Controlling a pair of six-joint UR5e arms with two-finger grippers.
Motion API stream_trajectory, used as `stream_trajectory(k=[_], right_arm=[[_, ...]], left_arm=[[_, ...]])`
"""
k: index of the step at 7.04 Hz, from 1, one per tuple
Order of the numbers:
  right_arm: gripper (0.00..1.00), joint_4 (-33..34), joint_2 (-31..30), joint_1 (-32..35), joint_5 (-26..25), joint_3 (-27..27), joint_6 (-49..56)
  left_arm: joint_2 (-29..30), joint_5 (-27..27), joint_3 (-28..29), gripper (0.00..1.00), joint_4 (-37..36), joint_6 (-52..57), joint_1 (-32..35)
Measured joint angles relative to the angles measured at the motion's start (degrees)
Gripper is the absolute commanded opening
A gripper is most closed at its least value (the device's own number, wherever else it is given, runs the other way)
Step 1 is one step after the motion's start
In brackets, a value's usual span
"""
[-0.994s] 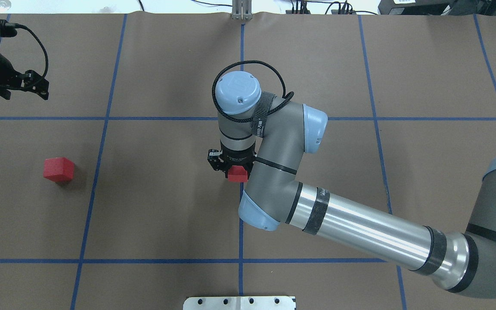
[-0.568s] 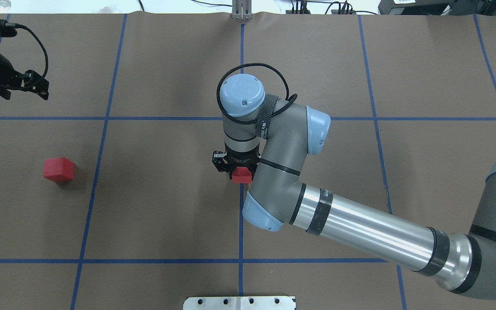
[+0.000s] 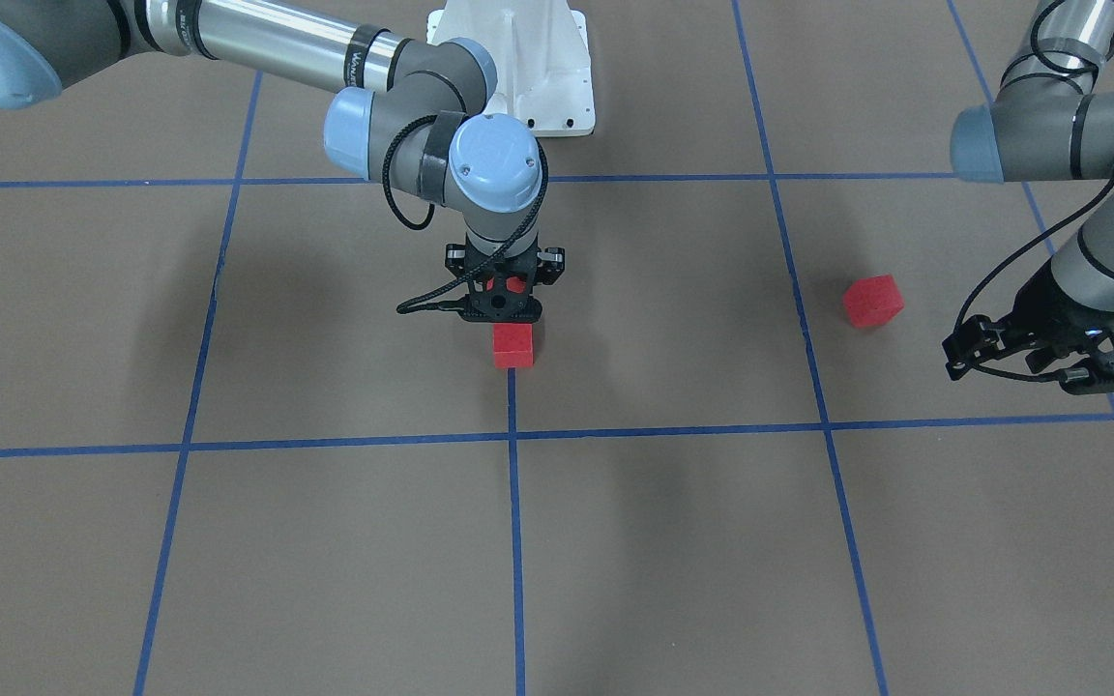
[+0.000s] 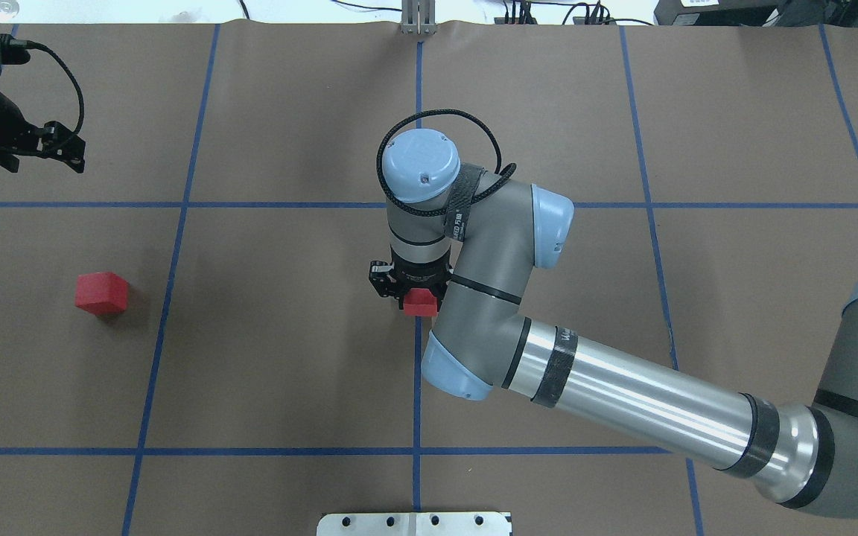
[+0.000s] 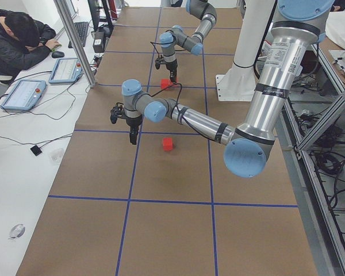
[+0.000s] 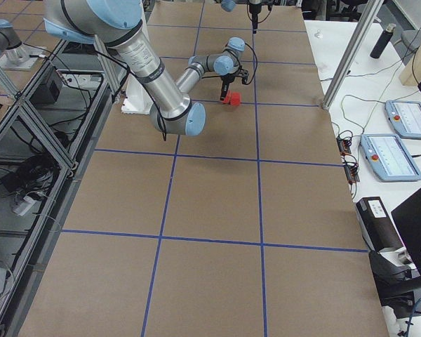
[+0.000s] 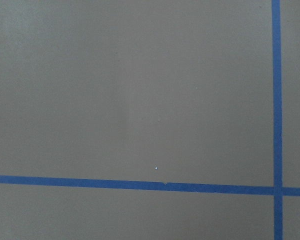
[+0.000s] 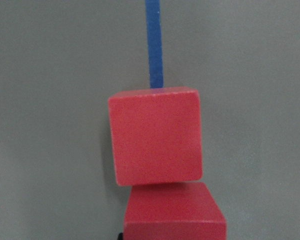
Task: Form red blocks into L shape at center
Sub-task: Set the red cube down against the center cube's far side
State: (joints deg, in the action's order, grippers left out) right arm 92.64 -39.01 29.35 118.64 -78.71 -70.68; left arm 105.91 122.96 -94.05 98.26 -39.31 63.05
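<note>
Right gripper point(image 3: 504, 311): table centre, pointing straight down, clamped on a red block point(image 4: 419, 301). Left gripper point(image 3: 1060, 360): ten o'clock in the overhead view, fingers spread.

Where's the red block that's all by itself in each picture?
Front-facing: the lone block is at the right.
Overhead: at the left.
Exterior left: near the middle.
Exterior right: I cannot find it.
Wrist views: not there.
Shared landmark: the blue tape line just beside it.

1. White pedestal base point(image 3: 518, 68): behind right gripper point(image 3: 507, 309), robot's side.
2. Metal post point(image 5: 75, 43): straight beyond that gripper, at far table edge.
3. Person point(image 5: 14, 40) seated at white desk, tablet point(image 5: 23, 94) nearby: further beyond the gripper, past the post.
</note>
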Motion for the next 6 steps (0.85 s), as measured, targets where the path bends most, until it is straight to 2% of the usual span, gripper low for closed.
stream_trajectory(k=[6], right_arm=[[0.0,-3.37,-0.73,0.0,-1.24,0.37,0.01]], left_arm=[[0.26,0.0,0.18,1.0,-0.09,0.02,-0.03]])
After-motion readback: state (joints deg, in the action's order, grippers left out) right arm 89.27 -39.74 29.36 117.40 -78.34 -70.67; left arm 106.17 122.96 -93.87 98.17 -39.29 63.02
